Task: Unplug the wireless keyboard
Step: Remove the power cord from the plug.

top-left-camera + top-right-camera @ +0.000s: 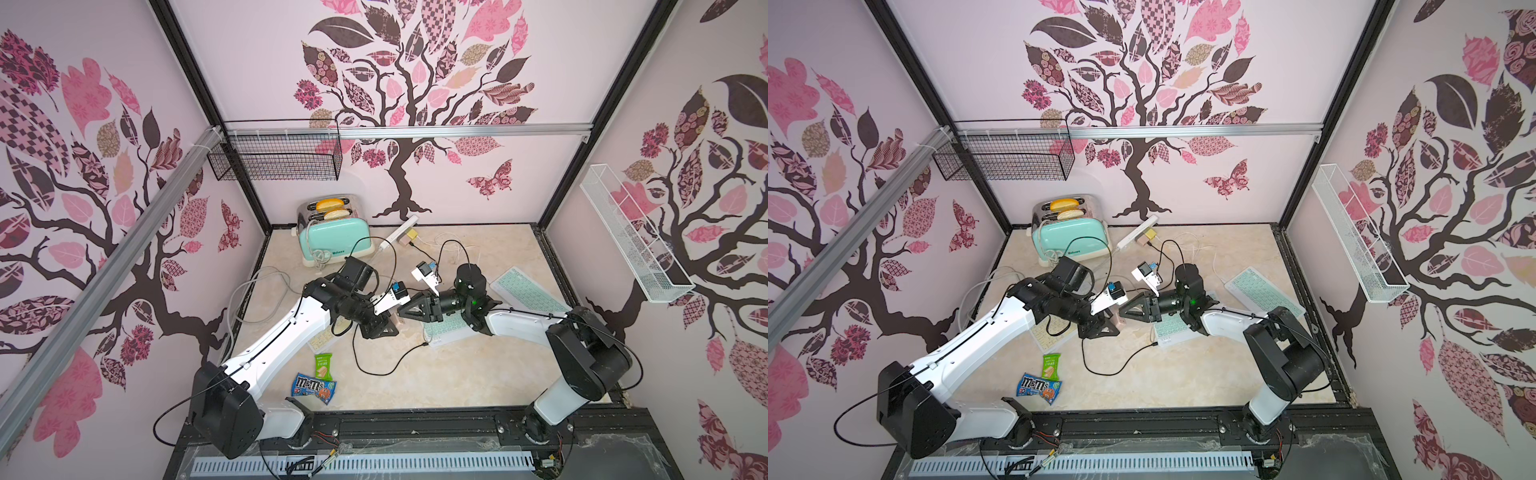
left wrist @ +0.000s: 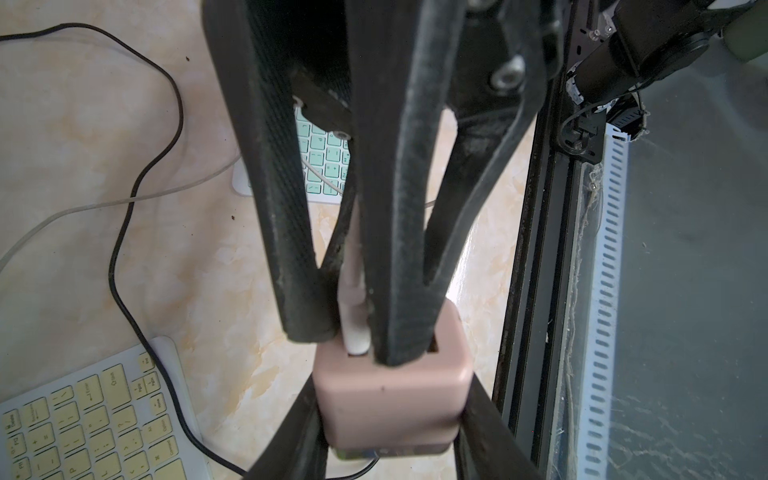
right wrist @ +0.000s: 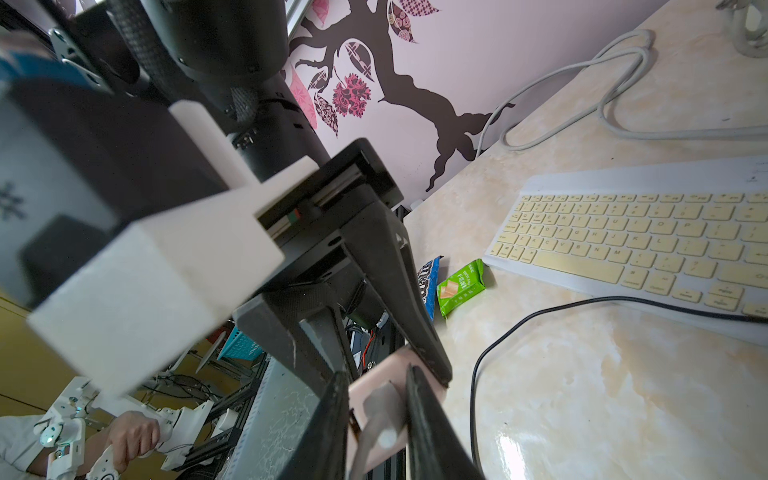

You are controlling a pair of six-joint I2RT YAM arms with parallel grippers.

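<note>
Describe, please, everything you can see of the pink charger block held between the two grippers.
The pink charger block is a small, smooth cube of matte plastic with rounded corners. The left gripper clamps two opposite sides. Its exposed face carries two slots: a white plug sits in one, pinched by the right gripper; the other, partly hidden, looks empty. It is held above mid-table between the yellow keyboard and a mint keyboard; it is lifted, not resting.
</note>
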